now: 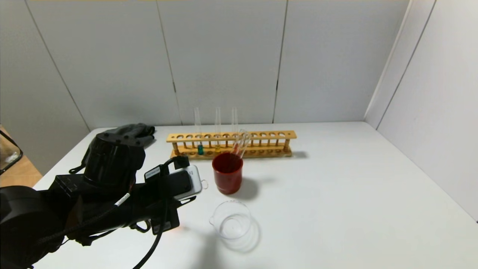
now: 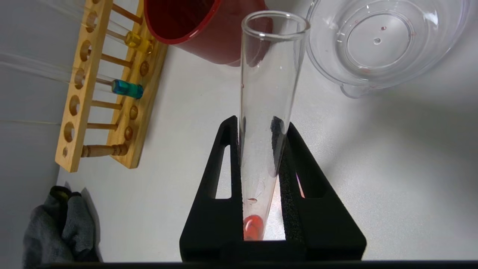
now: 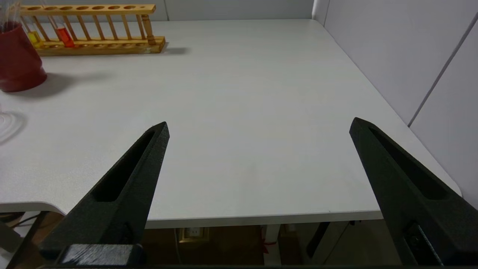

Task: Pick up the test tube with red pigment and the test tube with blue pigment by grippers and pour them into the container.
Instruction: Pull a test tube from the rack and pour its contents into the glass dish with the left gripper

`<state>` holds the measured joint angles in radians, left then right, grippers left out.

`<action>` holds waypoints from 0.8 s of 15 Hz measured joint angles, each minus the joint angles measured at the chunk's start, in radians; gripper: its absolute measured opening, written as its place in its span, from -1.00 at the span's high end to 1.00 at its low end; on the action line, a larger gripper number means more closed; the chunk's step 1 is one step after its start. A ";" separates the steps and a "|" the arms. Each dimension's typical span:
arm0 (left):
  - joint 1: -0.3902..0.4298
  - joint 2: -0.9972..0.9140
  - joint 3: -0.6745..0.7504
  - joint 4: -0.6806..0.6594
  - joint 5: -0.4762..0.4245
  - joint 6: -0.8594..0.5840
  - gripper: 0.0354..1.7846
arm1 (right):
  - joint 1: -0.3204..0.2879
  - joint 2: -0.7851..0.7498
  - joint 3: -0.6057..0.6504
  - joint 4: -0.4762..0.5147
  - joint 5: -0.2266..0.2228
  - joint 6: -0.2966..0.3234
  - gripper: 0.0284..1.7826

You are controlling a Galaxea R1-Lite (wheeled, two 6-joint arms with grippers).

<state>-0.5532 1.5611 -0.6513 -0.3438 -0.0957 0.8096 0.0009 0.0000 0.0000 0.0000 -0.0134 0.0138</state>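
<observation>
My left gripper (image 2: 260, 123) is shut on the test tube with red pigment (image 2: 261, 93). The tube lies along the fingers, with its red liquid (image 2: 253, 226) near the palm and its open mouth (image 2: 275, 24) between the red cup and the container. The container (image 1: 231, 220) (image 2: 410, 63), a clear low beaker, holds only tiny red droplets. In the head view my left arm (image 1: 112, 186) hangs left of it and hides its jaws. The test tube with blue pigment (image 1: 200, 149) (image 2: 127, 88) stands in the wooden rack (image 1: 231, 144). My right gripper (image 3: 260, 123) is open above the table's front right edge.
An opaque dark-red cup (image 1: 227, 172) (image 2: 201, 22) with leaning clear tubes stands between rack and beaker. The rack also holds a yellow-liquid tube (image 1: 217, 145) (image 3: 34, 37) and an orange-red-liquid tube (image 3: 64, 36). A dark grey glove (image 1: 130, 132) (image 2: 59, 228) lies at the back left.
</observation>
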 joint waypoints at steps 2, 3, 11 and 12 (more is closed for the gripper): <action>-0.022 0.005 -0.019 0.027 0.047 0.024 0.66 | 0.000 0.000 0.000 0.000 0.000 0.000 -0.91; -0.036 0.009 -0.029 0.044 0.077 0.032 0.66 | 0.000 0.000 0.000 0.000 0.000 0.000 -0.91; -0.139 0.075 -0.124 0.121 0.192 0.041 0.66 | 0.000 0.000 0.000 0.000 0.000 0.000 -0.91; -0.148 0.084 -0.135 0.127 0.206 0.046 0.66 | 0.000 0.000 0.000 0.000 0.000 0.000 -0.91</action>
<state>-0.7009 1.6451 -0.7866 -0.2172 0.1106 0.8553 0.0013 0.0000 0.0000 0.0000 -0.0134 0.0134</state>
